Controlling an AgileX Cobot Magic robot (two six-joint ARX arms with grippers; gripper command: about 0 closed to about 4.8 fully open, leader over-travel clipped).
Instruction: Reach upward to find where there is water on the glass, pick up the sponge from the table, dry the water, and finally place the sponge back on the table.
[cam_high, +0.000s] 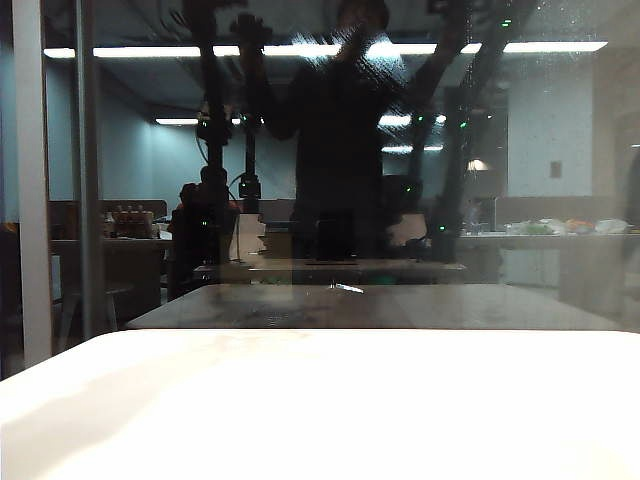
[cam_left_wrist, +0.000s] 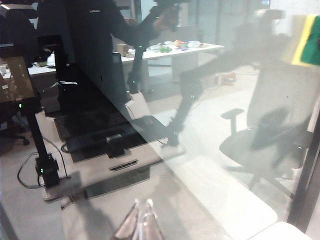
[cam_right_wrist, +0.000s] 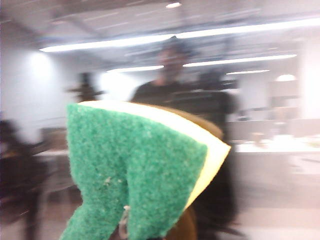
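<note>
Sponge (cam_right_wrist: 135, 170) is off the table (cam_high: 320, 410) and clamped in your right gripper (cam_right_wrist: 125, 227), yellow sponge face toward the glass (cam_high: 560, 150), so the pickup looks done. Wiping seems underway; whitish smears of water (cam_high: 355, 55) sit high on the pane in the exterior view, which shows neither gripper directly. Drying and the return remain. Your left gripper's (cam_left_wrist: 141, 222) tips look together, holding nothing; its view catches the sponge at one corner.
</note>
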